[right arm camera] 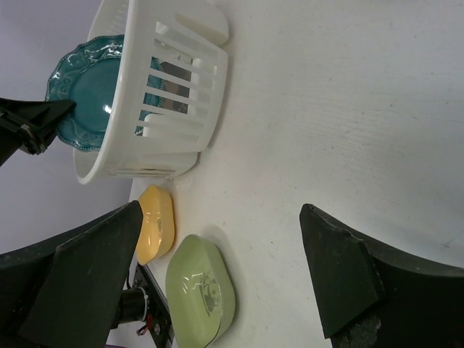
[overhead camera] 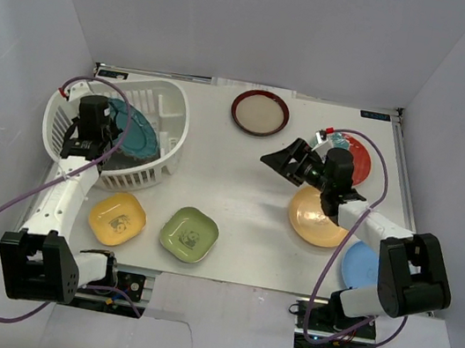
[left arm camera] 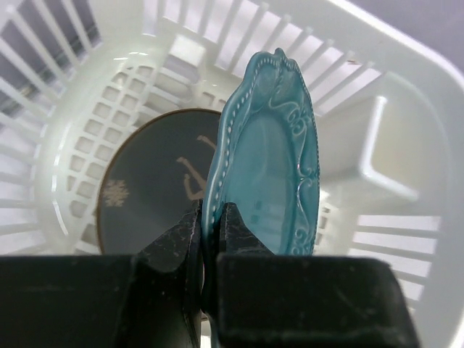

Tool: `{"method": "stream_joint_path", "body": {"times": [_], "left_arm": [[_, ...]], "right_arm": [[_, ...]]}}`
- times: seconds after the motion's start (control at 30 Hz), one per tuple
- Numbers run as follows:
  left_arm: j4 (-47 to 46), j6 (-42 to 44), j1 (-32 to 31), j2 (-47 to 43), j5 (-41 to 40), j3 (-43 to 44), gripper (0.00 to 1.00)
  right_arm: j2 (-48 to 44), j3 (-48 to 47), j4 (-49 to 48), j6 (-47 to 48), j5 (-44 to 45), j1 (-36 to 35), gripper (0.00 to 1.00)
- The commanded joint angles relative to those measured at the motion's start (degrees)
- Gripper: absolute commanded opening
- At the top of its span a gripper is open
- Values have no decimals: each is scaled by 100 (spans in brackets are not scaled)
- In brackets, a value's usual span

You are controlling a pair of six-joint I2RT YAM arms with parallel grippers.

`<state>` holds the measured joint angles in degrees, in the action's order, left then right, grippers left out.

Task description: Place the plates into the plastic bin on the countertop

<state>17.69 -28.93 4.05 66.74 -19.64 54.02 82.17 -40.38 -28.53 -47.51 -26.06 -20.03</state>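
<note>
The bin point(overhead camera: 169, 128) sits at ten o'clock on the countertop point(overhead camera: 240, 184) — inside, an upright plate point(left arm camera: 268, 159) hangs over a flat plate point(left arm camera: 152, 181). At seven, a near-left plate point(overhead camera: 117, 218) flanks a near-centre plate point(overhead camera: 189, 234); a far plate point(overhead camera: 260, 112) lies at twelve. From two to four run a far-right plate point(overhead camera: 360, 160), a mid-right plate point(overhead camera: 312, 221), a near-right plate point(overhead camera: 360, 265) — perhaps overlapping.

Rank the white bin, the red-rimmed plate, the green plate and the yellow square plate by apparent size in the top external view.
1. white bin: clearly largest.
2. red-rimmed plate, green plate and yellow square plate: these look about alike here, too close to rank.
</note>
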Motion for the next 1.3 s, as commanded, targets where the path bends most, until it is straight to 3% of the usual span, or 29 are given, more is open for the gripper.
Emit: {"method": "stream_joint_path", "body": {"times": [0.0, 0.27, 0.37, 0.4, 0.5, 0.53, 0.63, 0.73, 0.8, 1.0, 1.17, 1.27], "left_arm": [[-468, 256, 43, -293, -548, 109, 0], [-451, 63, 43, -153, -471, -497, 2], [-425, 10, 43, -161, -409, -550, 26], [-372, 1, 43, -153, -392, -559, 45], [-302, -8, 43, -161, -190, -559, 70], [-215, 1, 43, -179, -111, -542, 83], [66, 150, 34, -223, 258, -323, 98], [644, 282, 43, -153, 785, 11, 98], [1024, 291, 43, -187, 1083, 47, 98], [1113, 317, 25, -978, 1576, -278, 98], [1131, 466, -308, -1146, 2955, 37, 98], [1070, 704, -817, -1102, 3884, 249, 98]], "right_arm": [[80, -189, -170, 119, 110, -45, 95], [334, -488, -117, -39, 672, -97, 96], [519, -593, -213, -153, 892, -97, 97], [667, -663, -257, -215, 988, -97, 96], [984, -821, -495, -416, 1147, -97, 96], [1229, -883, -521, -452, 1182, -97, 96], [1705, -1138, -565, -610, 1358, -106, 95], [2030, -1261, -645, -882, 1682, -124, 91], [2162, -1288, -636, -1006, 2155, -159, 82], [2820, -1946, -390, -1243, 2867, -255, 75], [3410, -2727, -153, -1410, 3282, -273, 74], [3805, -3132, 189, -1376, 3616, -282, 70]]}}
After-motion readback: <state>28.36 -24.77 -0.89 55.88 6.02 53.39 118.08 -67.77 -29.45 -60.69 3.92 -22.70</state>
